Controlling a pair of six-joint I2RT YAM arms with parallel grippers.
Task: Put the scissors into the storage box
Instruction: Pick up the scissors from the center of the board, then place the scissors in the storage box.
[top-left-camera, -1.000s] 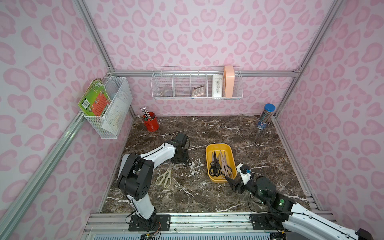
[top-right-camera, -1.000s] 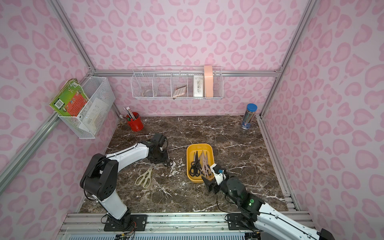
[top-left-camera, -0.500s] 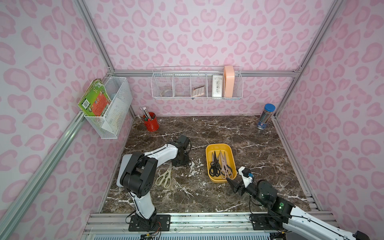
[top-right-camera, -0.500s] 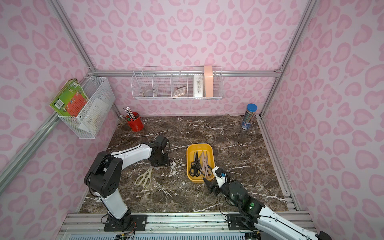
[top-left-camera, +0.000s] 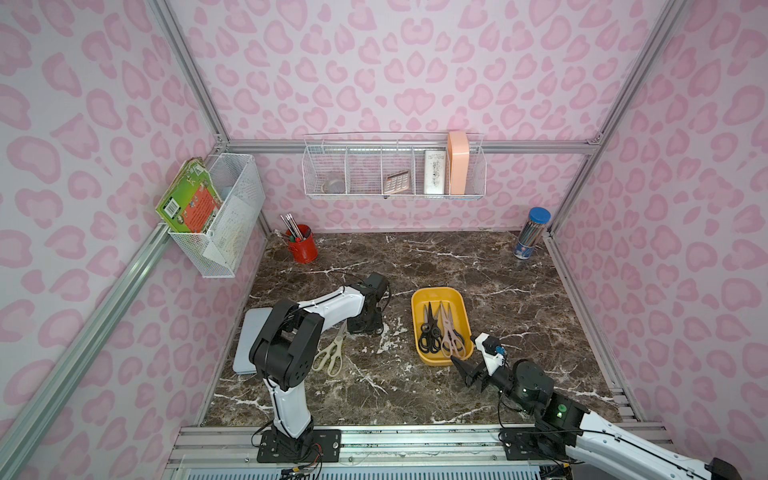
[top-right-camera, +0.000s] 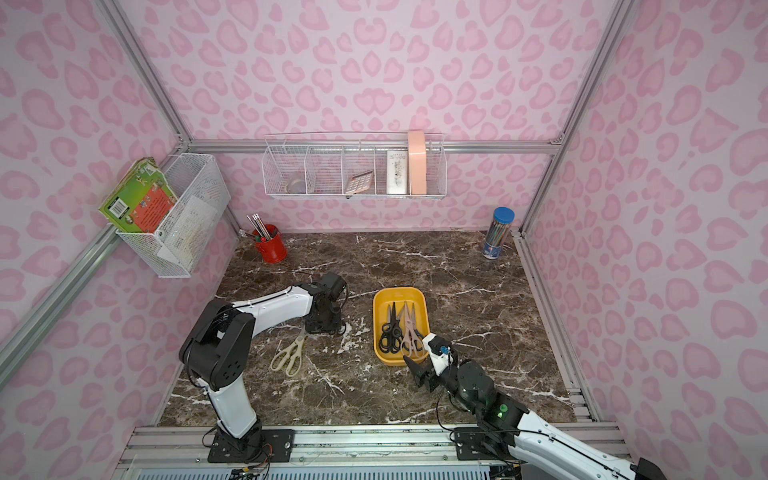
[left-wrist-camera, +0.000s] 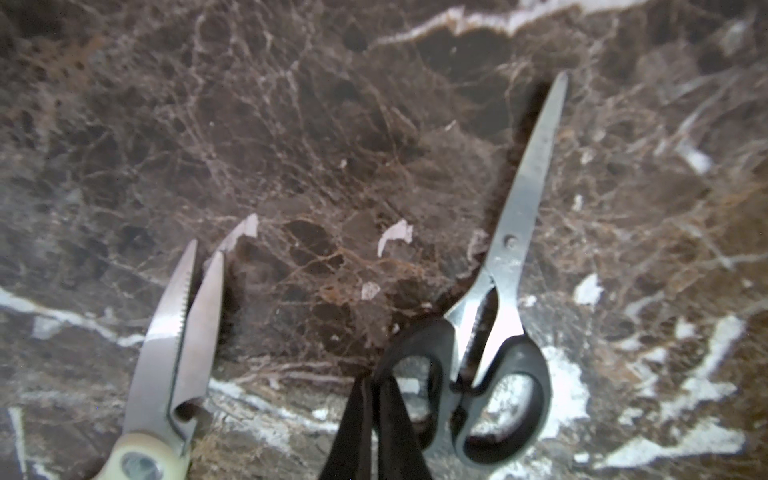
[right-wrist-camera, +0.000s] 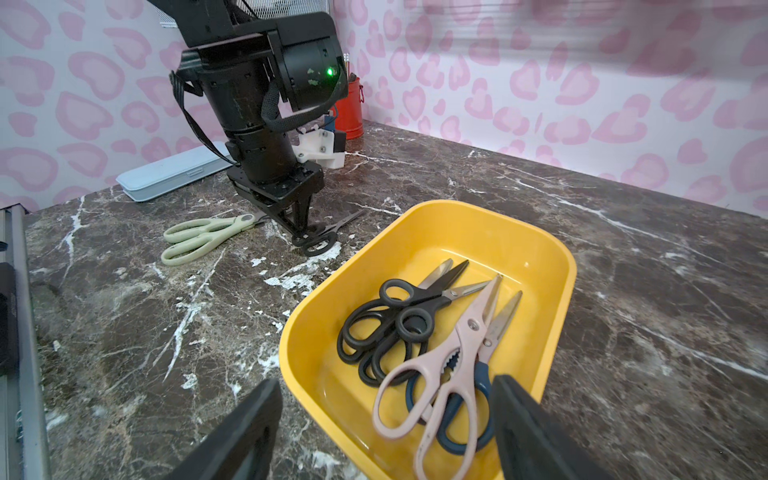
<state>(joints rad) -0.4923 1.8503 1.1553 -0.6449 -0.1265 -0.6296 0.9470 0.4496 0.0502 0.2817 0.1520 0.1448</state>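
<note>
The yellow storage box holds black-handled scissors, a pale pink pair and a blue-handled pair beneath it. Left of the box, my left gripper points down at the table, shut on a handle ring of small black scissors. Cream-handled scissors lie beside them. My right gripper hovers open at the box's near end, holding nothing.
A flat grey-blue case lies by the left wall. A red pencil cup stands at the back left and a blue-lidded pencil tube at the back right. White wire baskets hang on the walls.
My left gripper has closed on the black scissors' handle ring. The right arm has drawn back a little from the box toward the front edge.
</note>
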